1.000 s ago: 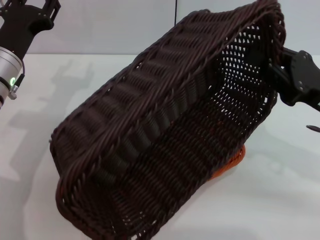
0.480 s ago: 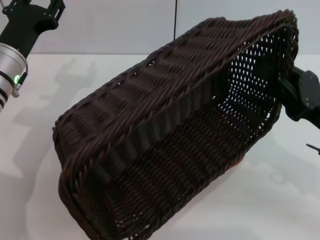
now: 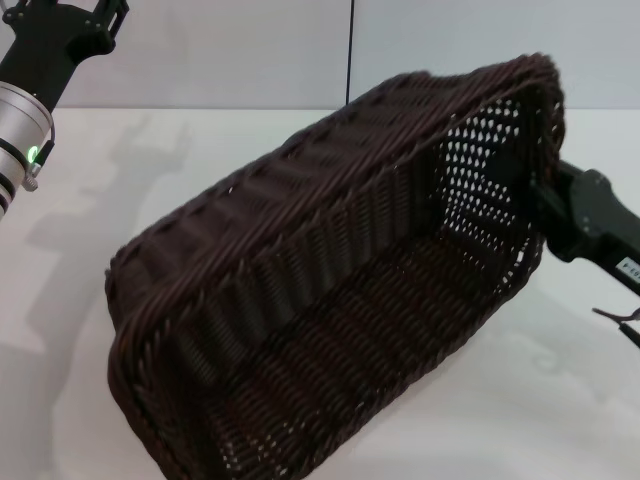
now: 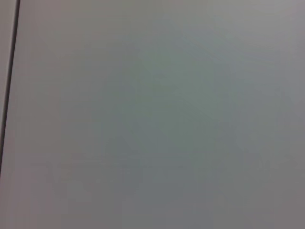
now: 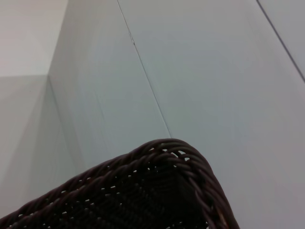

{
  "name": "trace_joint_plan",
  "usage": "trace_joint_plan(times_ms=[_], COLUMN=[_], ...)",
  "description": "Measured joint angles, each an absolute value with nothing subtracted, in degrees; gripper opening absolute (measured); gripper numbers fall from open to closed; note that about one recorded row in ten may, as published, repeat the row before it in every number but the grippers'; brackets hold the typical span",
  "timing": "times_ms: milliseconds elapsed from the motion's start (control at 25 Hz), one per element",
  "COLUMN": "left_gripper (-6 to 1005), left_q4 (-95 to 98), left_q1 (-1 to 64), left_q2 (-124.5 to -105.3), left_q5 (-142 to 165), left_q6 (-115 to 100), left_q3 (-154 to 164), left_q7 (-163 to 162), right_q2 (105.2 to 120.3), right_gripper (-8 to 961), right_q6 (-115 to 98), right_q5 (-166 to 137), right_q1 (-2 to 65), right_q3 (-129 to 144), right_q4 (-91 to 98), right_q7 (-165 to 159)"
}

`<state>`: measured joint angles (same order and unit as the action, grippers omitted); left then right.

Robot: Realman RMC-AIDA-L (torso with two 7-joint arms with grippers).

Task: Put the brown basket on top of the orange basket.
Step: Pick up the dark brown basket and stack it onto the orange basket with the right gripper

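Head view: brown basket [image 3: 330, 320] clamped at its short end by right gripper [image 3: 535, 195], tilted aloft; orange basket unseen, stacking unfinished.

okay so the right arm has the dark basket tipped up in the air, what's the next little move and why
Probably level it and ease it lower. The right pincer holds the brown basket by its far end wall, tilted, that end raised. The orange basket is hidden underneath it. The left pincer sits parked, upper left.
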<state>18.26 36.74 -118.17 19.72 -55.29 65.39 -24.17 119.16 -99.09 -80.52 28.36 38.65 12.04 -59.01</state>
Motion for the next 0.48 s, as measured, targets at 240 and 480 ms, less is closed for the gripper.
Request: trace_joint_plan(times_ms=[240,480], left_gripper=[605,605], left_q4=[18.2,18.0], left_q1=[36.8,36.8], left_q2=[-118.14,-118.12], left_q5=[19.7,19.8], left_q6=[-55.1,-54.9], left_q3=[65.4,65.4], left_q7=[-24.2,-24.2], right_q2=[119.12,119.09], right_gripper=[155,154], right_q6=[-97.6,-96.4], right_q5=[-80.6,-80.5], right_q1=[28.6,27.4], right_q3=[40.6,40.6], right_q4=[10.6,10.2], right_q7=[-60.2,-61.3])
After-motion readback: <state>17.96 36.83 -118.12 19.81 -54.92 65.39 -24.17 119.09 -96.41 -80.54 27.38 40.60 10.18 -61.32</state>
